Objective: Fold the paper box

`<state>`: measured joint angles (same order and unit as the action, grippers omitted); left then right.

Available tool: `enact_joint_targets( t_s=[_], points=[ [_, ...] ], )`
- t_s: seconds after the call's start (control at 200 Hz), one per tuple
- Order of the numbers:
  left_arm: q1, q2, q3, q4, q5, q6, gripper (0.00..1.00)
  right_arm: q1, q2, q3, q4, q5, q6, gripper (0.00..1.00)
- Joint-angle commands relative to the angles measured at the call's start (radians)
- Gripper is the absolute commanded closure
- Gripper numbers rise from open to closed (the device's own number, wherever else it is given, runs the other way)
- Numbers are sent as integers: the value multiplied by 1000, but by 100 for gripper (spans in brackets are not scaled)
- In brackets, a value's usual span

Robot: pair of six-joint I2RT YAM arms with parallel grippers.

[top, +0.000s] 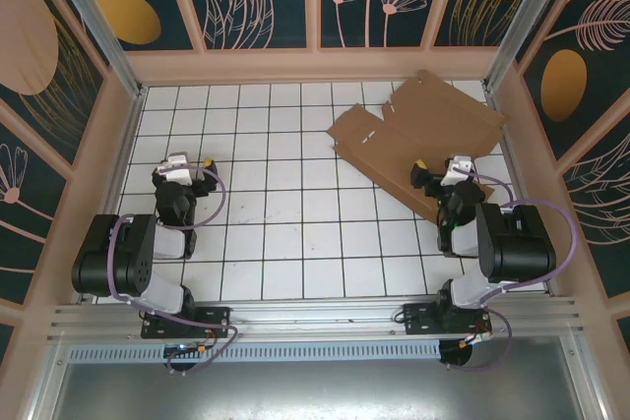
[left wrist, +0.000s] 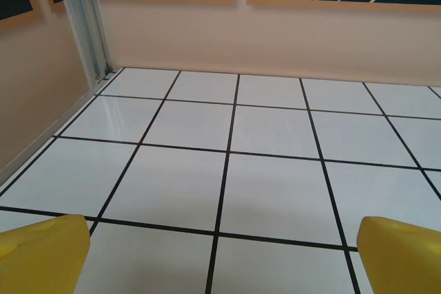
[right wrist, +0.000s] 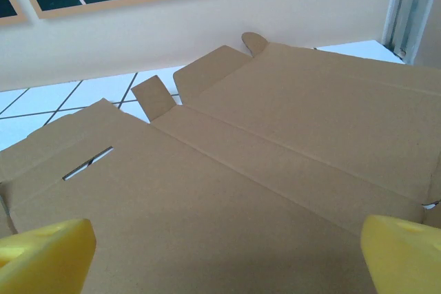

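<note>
**Both end effectors released, box flat at the far right**

The paper box (top: pixel 413 140) lies unfolded and flat on the white tiled table (top: pixel 295 233), in the far right part, close to the right wall. It sits askew to the tile grid. One corner points at the far wall, and the near edge slants from far-left down to near-right, toward my right arm. From above it looks about as deep as it is wide, so I cannot tell its long axis. In my right wrist view the creases run from the left down to the near right.

My right end effector (top: pixel 443 166) is over the sheet's near edge, yellow fingers (right wrist: pixel 45 256) spread wide and holding nothing (whether they touch the cardboard I cannot tell). A narrow slot (right wrist: pixel 87 163) is cut in the left panel, and a small flap (right wrist: pixel 153 98) stands up behind it.

My left end effector (top: pixel 187 162) is well apart from the box over bare tiles, also spread wide and holding nothing.
</note>
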<state>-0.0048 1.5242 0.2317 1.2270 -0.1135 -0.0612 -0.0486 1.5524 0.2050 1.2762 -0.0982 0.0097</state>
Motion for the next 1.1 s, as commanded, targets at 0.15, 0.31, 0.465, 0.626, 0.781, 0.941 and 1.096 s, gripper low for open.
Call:
enact_joint_targets(
  t_s=[0.15, 0.31, 0.465, 0.626, 0.781, 0.941, 1.096],
  points=[
    [5, -6, 9, 34, 5, -14, 1, 5, 6, 14, 40, 22, -2, 1],
    [5, -6, 9, 34, 5, -15, 1, 4, 5, 13, 38, 21, -2, 1],
    [5, -5, 10, 33, 4, -16, 1, 4, 5, 21, 24, 40, 7, 1],
    [5, -8, 6, 38, 2, -14, 1, 3, 4, 19, 26, 34, 7, 1],
    [5, -80, 64, -124, -10, -16, 1, 0, -2, 4, 51, 3, -2, 1],
    [-59, -194, 112, -275, -28, 50, 1, 10, -111, -2, -32, 4, -14, 1],
    [-182, -203, 300, -543, -66, 59, 1, 17, -250, 95, -350, -43, 36, 1]
  ],
)
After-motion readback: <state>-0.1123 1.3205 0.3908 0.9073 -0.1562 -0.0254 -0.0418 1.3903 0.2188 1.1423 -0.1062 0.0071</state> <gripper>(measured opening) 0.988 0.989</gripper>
